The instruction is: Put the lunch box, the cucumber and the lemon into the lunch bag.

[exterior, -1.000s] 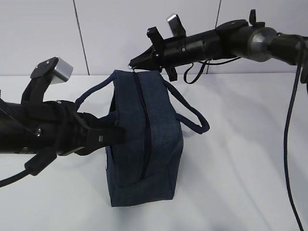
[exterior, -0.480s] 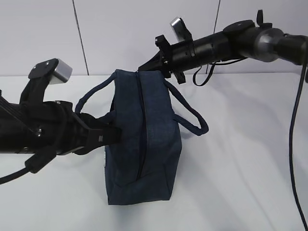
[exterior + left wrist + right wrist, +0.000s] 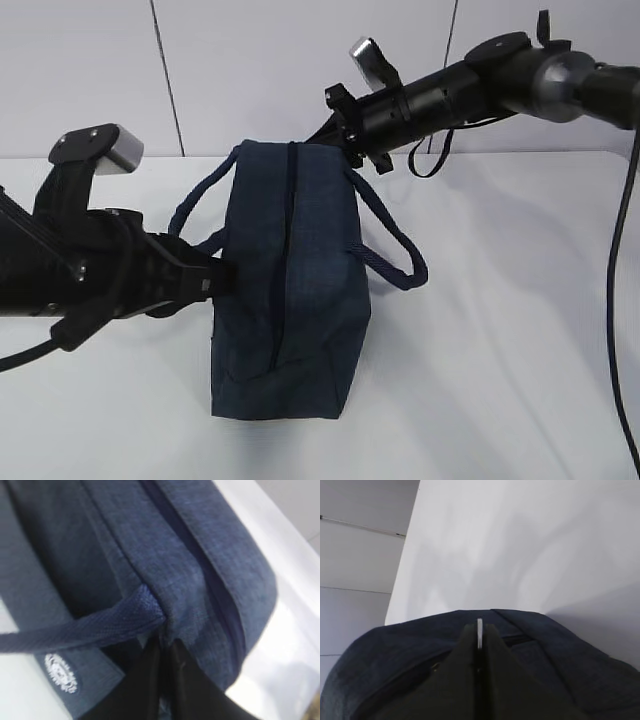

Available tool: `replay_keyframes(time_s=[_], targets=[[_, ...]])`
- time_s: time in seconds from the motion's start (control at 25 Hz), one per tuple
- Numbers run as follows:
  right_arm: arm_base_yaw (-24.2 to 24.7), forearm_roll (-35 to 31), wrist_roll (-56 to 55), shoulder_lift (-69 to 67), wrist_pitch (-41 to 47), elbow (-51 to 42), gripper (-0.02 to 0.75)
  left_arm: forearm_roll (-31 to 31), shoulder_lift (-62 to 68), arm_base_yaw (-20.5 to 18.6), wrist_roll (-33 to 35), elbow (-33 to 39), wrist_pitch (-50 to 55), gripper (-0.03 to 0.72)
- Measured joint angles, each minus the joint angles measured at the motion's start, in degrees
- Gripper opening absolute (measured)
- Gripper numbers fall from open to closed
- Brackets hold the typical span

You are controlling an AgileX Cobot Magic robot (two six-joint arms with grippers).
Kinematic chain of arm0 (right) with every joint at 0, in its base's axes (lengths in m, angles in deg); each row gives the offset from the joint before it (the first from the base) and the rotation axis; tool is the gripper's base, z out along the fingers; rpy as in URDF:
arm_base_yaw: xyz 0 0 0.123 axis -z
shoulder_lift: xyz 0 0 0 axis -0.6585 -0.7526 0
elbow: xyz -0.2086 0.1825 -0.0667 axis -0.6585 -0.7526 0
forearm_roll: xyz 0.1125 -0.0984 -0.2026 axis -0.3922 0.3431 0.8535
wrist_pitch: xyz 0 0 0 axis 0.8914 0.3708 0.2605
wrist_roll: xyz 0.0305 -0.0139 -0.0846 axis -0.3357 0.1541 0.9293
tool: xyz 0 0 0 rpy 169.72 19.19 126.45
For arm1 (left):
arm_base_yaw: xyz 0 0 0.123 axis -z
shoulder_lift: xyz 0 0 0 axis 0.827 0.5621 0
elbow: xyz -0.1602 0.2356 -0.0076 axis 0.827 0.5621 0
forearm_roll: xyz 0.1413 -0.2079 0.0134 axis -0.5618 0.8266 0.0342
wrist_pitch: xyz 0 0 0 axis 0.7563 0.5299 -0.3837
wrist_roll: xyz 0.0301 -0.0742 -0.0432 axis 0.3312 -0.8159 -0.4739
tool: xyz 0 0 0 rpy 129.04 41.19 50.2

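Observation:
The dark navy lunch bag [image 3: 300,300] stands on the white table with its top zipper [image 3: 284,250] drawn together along its length. My left gripper [image 3: 222,272] is shut on the bag's side fabric just under a strap handle [image 3: 90,630]; in the left wrist view the left gripper [image 3: 164,642] pinches a fold of cloth. At the bag's far end my right gripper [image 3: 318,138] is shut on the metal ring pull [image 3: 479,625], which shows as a thin silver edge between the right gripper's [image 3: 479,632] tips. The lunch box, the cucumber and the lemon are out of view.
The white table [image 3: 500,350] stretches to the right and front of the bag. A grey panelled wall [image 3: 230,70] rises behind. Black cables [image 3: 612,300] hang down at the right edge. The bag's right handle [image 3: 395,250] loops out to the right.
The right gripper has moved right along the bag's far end while staying shut. The bag's near end has swung left, and the left arm has drawn slightly left with it.

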Motion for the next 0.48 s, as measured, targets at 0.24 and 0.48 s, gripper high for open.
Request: replay_keyframes(time_s=[0.24,0.48], targets=[[0.1,4.5,1.1,2.0,0.0,0.0,-0.013,-0.2,0.0,0.0,0.0,-2.5,-3.6,0.100],[0.1,7.7,1.3,2.9,0.4,0.0,-0.013,-0.2,-0.7,0.0,0.0,-3.3,-8.8,0.491]])
